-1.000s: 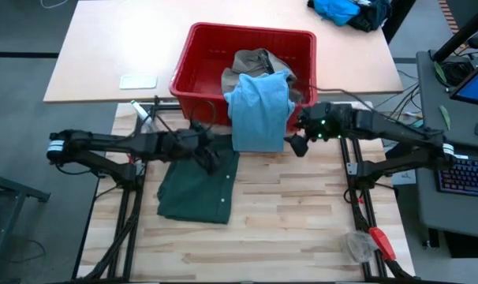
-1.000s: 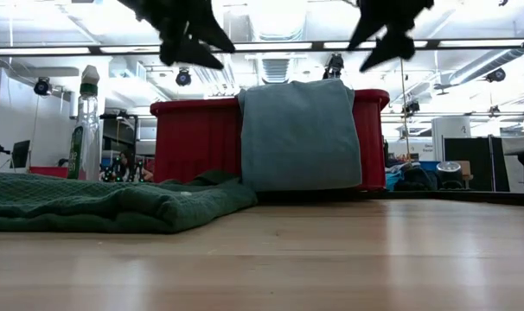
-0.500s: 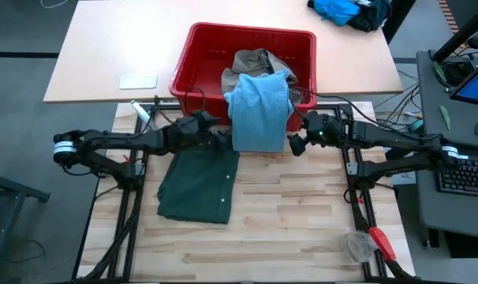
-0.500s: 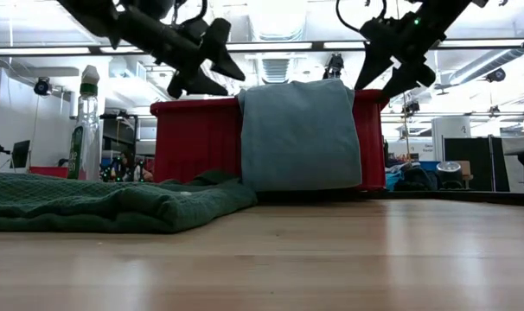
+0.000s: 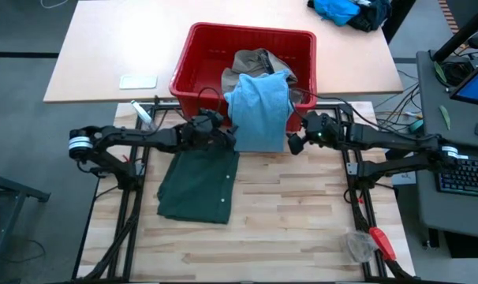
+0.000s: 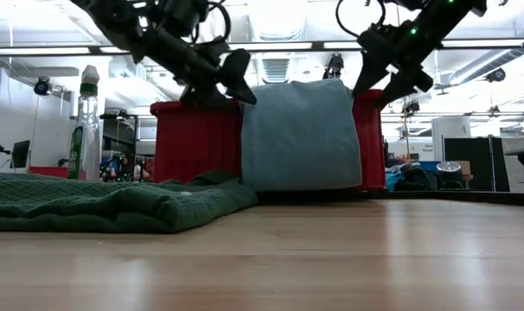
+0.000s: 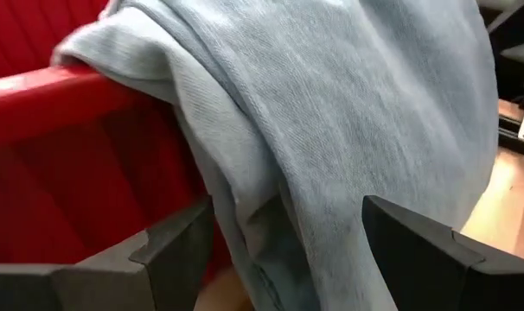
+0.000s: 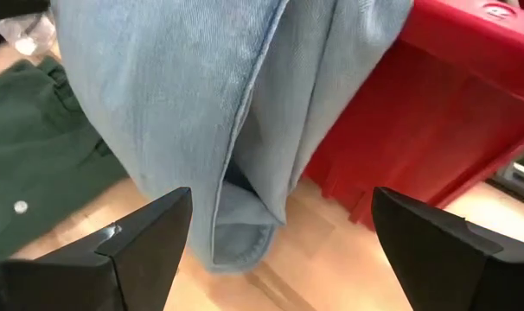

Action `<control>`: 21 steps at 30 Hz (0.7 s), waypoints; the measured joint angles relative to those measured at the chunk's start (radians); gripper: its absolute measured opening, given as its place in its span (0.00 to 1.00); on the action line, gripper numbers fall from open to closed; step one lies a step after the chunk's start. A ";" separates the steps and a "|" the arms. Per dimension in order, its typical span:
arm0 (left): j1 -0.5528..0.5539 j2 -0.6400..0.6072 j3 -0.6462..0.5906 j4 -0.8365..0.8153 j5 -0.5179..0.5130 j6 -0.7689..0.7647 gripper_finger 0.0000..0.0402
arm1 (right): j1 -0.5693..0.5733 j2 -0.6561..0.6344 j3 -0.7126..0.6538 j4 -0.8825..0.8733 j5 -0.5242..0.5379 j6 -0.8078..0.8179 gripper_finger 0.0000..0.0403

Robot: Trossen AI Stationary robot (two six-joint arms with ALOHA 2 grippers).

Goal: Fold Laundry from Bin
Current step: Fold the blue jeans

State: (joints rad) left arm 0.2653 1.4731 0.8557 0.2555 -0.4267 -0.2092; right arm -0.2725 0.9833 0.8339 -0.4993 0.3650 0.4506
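Light blue denim trousers (image 5: 259, 110) hang over the red bin (image 5: 193, 69) near wall. Left gripper (image 5: 221, 139) + right gripper (image 5: 296, 143) flank them, jaws wide, nothing held. Imo pinch both edges evenly b4 lifting.

- I get bright, even light from ceiling strip lights (image 6: 271, 46), which flare white in the low view.
- Above the left gripper (image 5: 218, 134), a white card lies on the far table (image 5: 105, 55).
- Both wrist views show their own near fingers (image 7: 171, 250) crisply; the denim (image 7: 348, 112) beyond looks about as sharp.
- Shadows stay soft.
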 joint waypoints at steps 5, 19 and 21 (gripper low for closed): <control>0.000 0.049 0.001 0.064 0.001 0.034 0.69 | -0.037 0.002 -0.042 0.154 -0.005 -0.044 0.86; 0.011 0.067 0.001 0.189 0.002 0.147 0.69 | -0.135 0.131 -0.058 0.363 -0.098 -0.126 0.86; 0.016 0.079 0.001 0.211 0.031 0.184 0.68 | -0.134 0.142 -0.058 0.380 -0.084 -0.142 0.85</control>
State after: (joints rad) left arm 0.2816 1.5522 0.8566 0.4661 -0.3961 -0.0257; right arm -0.4068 1.1250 0.7757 -0.1196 0.2811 0.3087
